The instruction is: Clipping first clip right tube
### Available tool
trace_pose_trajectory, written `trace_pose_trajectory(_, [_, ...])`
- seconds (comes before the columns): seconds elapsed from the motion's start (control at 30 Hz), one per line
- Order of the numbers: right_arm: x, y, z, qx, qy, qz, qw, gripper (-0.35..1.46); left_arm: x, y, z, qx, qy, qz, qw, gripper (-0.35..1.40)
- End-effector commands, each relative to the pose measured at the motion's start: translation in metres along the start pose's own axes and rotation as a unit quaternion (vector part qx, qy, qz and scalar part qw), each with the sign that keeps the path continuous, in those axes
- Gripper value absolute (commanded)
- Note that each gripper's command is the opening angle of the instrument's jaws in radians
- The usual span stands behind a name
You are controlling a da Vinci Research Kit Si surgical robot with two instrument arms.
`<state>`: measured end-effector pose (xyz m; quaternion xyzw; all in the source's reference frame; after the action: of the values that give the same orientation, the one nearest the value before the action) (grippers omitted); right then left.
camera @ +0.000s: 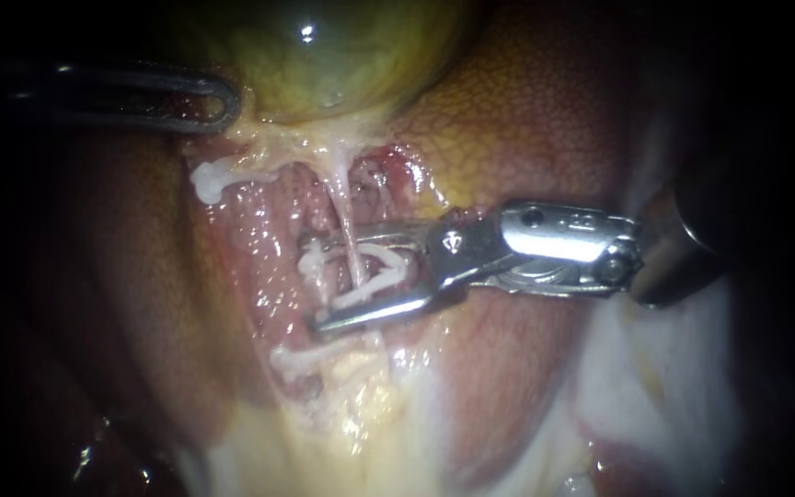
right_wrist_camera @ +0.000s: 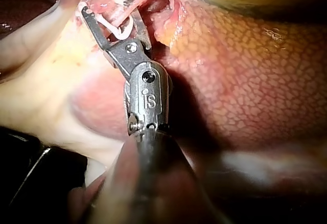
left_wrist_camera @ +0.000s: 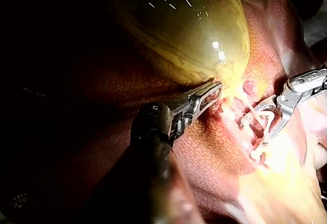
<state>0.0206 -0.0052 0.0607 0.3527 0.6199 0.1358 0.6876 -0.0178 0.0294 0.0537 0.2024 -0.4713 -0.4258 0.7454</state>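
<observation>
**Seating the open clip across the tube**

Right instrument [camera: 316, 281], bright silver, shaft in from the right. Its jaws stand wide and carry an open white V-shaped clip [camera: 388, 274] that touches both of them. A thin pale tube [camera: 342, 207] runs down from the glossy yellow-green gallbladder [camera: 324, 46] and passes between the jaws, inside the clip's mouth. The clip is not yet closed.

Left instrument [camera: 223, 101], dark slotted tip, shaft in from the left. Its jaws are pinched together on the pale yellow fringe of tissue [camera: 264, 129] just under the gallbladder. The mottled red-brown liver [camera: 545, 120] lies around the site. The tube looks taut.

Small white lumps sit beside the tube; I cannot tell what they are.

Judgement: the step in hand is placing the clip, before closure.
- Both jaw tips should lie past the tube's far side, so the clip spans its full width. The right wrist view suggests they do, though one tip is partly lost against the tissue.
- Set the clip square across the tube, not slanted.
- Check that no fringe or raw pink bed tissue lies in the mouth.
- Hold the left instrument's pull steady while closing.
- Squeeze slowly, in one motion, without dragging sideways. A strand this thin would likely tear.
- Leave bare tube on either side for any further clip.
</observation>
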Motion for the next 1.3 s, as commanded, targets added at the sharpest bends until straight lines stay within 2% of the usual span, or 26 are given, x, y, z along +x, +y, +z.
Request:
trace_pose_trajectory(0.03, [-0.0002,-0.0003,0.0001,0.006,-0.001,0.002,1.0,0.43,0.0,0.0,0.0,0.0,0.0,0.0,1.0,-0.35])
trace_pose_trajectory(0.27, [-0.0011,-0.0014,0.0008,0.026,-0.006,0.019,0.9995,0.42,0.0,0.0,0.0001,0.0,0.0,0.0,1.0,-0.35])
trace_pose_trajectory(0.63, [-0.0015,-0.0017,0.0008,0.047,-0.012,0.03,0.9984,0.41,0.0001,0.0,0.0,0.0,0.0,0.0,1.0,-0.35])
trace_pose_trajectory(0.73, [-0.0015,-0.0019,0.0008,0.068,0.001,0.051,0.9964,0.41,0.0001,0.0,0.0,0.0,0.0,0.0,1.0,-0.35])
trace_pose_trajectory(0.87, [-0.0013,-0.0023,0.0009,0.102,0.038,0.083,0.9905,0.41,0.0001,0.0,0.0,0.0,0.0,0.0,1.0,-0.35])
trace_pose_trajectory(1.13, [-0.0002,-0.0037,0.0011,0.148,0.07,0.11,0.9804,0.41,0.0001,0.0,0.0,0.0,0.0,0.0,1.0,-0.35])
trace_pose_trajectory(1.3, [0.0009,-0.0043,0.0011,0.157,0.08,0.112,0.9779,0.4,0.0001,0.0,0.0,0.0,0.0,0.0,1.0,-0.35])
